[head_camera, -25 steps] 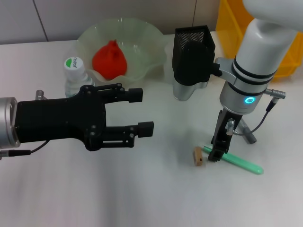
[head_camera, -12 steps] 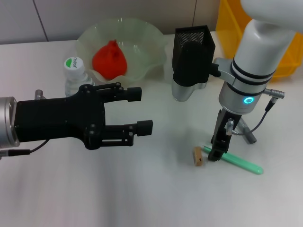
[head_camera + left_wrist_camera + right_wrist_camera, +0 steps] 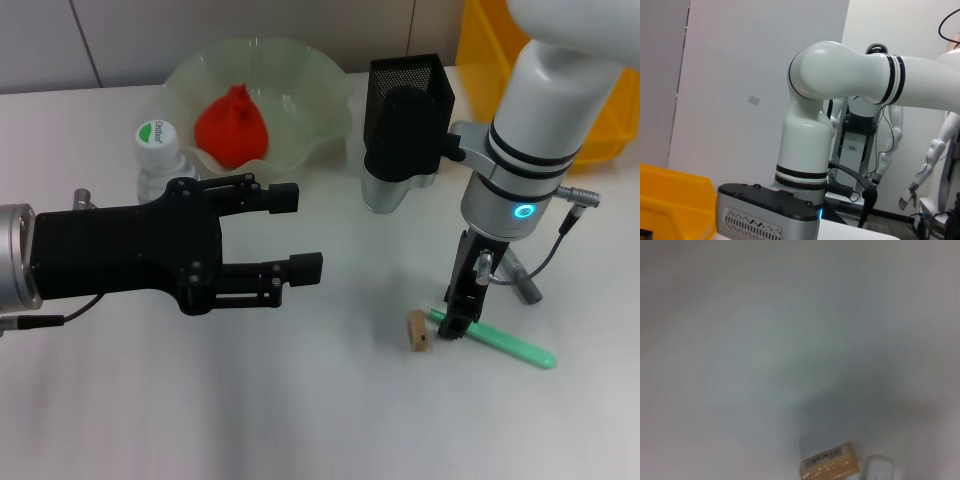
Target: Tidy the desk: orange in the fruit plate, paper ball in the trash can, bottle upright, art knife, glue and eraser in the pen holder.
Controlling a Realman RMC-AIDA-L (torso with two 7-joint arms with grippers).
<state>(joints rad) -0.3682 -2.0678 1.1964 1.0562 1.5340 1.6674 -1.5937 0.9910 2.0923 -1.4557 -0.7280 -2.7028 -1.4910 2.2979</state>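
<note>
The orange [image 3: 235, 125] lies in the pale green fruit plate [image 3: 310, 65] at the back of the white desk [image 3: 330, 420]. The bottle [image 3: 157, 160] stands upright beside the plate. A tan eraser [image 3: 418, 331] [image 3: 830, 466] and the green art knife [image 3: 505, 344] lie at the front right. My right gripper [image 3: 456, 322] points straight down onto the knife's left end, just right of the eraser. My left gripper [image 3: 297, 233] hovers open and empty over the desk's left-middle. The black mesh pen holder [image 3: 415, 75] stands behind my right wrist camera. No paper ball or glue shows.
The yellow trash can [image 3: 485, 50] [image 3: 670, 200] stands at the back right, behind my right arm [image 3: 545, 130] [image 3: 810, 150]. A cable and a small metal fitting [image 3: 522, 285] hang by the right wrist.
</note>
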